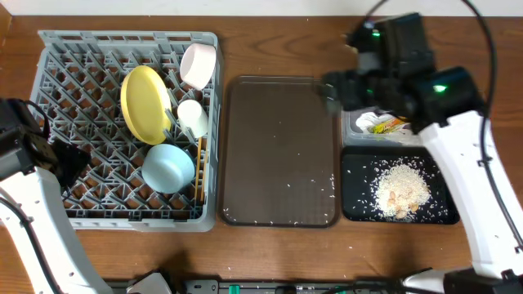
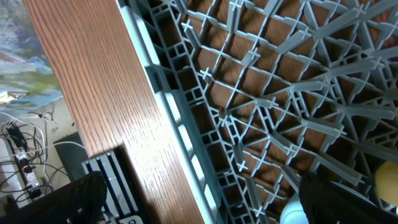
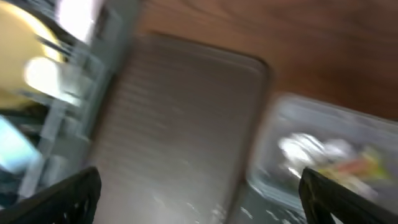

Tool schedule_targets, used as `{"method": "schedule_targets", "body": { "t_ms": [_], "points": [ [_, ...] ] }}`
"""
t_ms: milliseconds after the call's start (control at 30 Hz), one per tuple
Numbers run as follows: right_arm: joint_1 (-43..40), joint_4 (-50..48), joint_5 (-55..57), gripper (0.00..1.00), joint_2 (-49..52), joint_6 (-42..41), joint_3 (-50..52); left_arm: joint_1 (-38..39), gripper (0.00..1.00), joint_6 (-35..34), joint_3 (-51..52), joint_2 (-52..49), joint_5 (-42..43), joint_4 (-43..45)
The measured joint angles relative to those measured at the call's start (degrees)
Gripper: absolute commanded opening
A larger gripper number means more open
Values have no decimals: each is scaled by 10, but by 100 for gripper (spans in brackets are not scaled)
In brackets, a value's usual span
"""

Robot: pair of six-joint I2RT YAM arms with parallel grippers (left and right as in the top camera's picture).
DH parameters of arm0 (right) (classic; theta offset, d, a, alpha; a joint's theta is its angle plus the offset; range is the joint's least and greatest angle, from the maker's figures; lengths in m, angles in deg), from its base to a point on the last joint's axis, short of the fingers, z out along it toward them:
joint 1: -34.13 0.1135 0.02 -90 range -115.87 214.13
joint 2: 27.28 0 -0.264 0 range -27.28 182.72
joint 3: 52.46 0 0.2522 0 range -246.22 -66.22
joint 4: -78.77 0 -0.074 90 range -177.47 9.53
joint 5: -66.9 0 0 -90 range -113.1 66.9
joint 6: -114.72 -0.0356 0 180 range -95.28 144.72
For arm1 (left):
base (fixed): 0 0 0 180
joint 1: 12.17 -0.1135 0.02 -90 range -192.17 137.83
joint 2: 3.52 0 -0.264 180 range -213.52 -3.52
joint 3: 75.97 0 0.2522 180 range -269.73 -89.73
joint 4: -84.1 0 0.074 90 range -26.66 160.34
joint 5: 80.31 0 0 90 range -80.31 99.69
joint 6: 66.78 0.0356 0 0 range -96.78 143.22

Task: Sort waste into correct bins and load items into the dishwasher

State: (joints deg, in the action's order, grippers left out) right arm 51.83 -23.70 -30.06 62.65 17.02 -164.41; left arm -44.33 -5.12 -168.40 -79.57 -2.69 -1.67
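Dish rack (image 1: 73,90): grey, square, pegged.
Inside the rack: yellow plate (image 1: 145,102) on edge, centre; light-blue bowl (image 1: 167,167) towards the near side; white cup (image 1: 198,65) at the far right corner; second white cup (image 1: 193,117) mid-right; chopsticks (image 1: 200,167) along the right wall.
Well right of the rack: clear tub (image 1: 353,139) holding crumpled napkin (image 1: 369,122) and wrapper (image 1: 392,124); black tray (image 1: 355,175) holding heaped rice scraps (image 1: 400,189).

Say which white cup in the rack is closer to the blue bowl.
The white cup beside the yellow plate, right by the blue bowl; the other cup lies at the rack's far corner.
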Motion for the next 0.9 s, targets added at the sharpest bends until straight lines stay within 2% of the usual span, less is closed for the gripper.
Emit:
{"method": "schedule_targets", "body": {
  "t_ms": [200, 900],
  "points": [
    [-14, 52, 27, 99, -1, 30, 2, 0, 100, 0, 0, 0, 0, 0],
    [-24, 25, 45, 99, -12, 62, 5, 0, 100, 0, 0, 0, 0, 0]
  ]
}}
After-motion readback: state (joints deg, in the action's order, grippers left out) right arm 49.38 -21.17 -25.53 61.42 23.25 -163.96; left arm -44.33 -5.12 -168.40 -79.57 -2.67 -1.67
